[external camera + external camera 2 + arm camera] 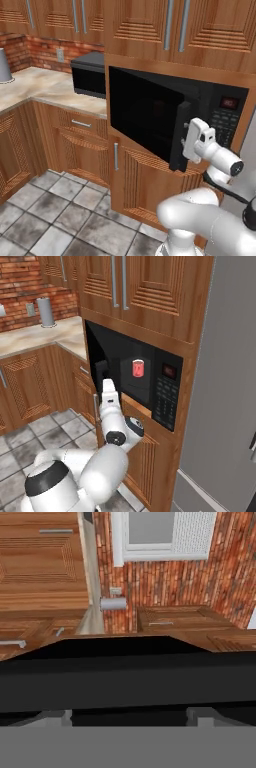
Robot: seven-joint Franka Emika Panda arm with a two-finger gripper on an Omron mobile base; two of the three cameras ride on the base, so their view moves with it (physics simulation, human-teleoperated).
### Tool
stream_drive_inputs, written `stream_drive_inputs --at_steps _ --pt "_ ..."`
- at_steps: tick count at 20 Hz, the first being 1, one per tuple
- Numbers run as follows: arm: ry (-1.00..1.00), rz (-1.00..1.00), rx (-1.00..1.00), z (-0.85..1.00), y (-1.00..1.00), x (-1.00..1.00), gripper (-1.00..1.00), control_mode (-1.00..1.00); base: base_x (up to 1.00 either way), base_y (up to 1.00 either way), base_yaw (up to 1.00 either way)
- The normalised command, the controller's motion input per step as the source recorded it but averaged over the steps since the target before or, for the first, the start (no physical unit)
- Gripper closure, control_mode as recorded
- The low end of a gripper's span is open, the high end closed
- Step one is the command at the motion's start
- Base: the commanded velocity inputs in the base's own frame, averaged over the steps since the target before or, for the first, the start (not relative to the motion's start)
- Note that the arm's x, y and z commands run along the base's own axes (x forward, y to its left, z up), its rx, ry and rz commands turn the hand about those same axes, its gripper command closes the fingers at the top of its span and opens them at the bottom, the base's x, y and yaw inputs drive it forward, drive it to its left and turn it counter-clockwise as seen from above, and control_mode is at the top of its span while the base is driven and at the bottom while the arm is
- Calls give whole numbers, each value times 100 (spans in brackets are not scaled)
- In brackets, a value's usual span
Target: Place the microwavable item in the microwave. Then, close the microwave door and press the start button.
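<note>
The small red cup (138, 368) stands upright inside the microwave (165, 390), whose keypad and red display (228, 103) are on the right. The black microwave door (145, 112) is hinged on the left and swung partly open toward me. My gripper (186, 136) sits at the door's free edge at about mid height, with the white hand just behind it. From the right base view the gripper (103, 377) is against the door's edge (98, 368). That edge runs as a black band (128, 679) across the hand view, and the fingertips (59, 715) stand wide apart, open and holding nothing.
A plain black box appliance (89, 75) sits on the beige counter (45, 87) left of the microwave. A grey cylinder (45, 312) stands by the brick wall. A tall grey fridge (225, 406) is on the right. Wooden cabinets are above and below, over a tiled floor (55, 210).
</note>
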Motion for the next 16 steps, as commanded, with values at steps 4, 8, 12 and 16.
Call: stream_drive_inputs --at_steps 4,8,12,16 --pt "-7 0 21 2 -100 -100 -100 -100 0 0 0" --pt "-2 0 20 4 -100 -83 -100 -100 0 0 0" --pt "0 -12 5 59 -17 -11 -100 -100 0 0 0" --pt "2 -12 0 96 16 -3 -100 -100 0 0 0"
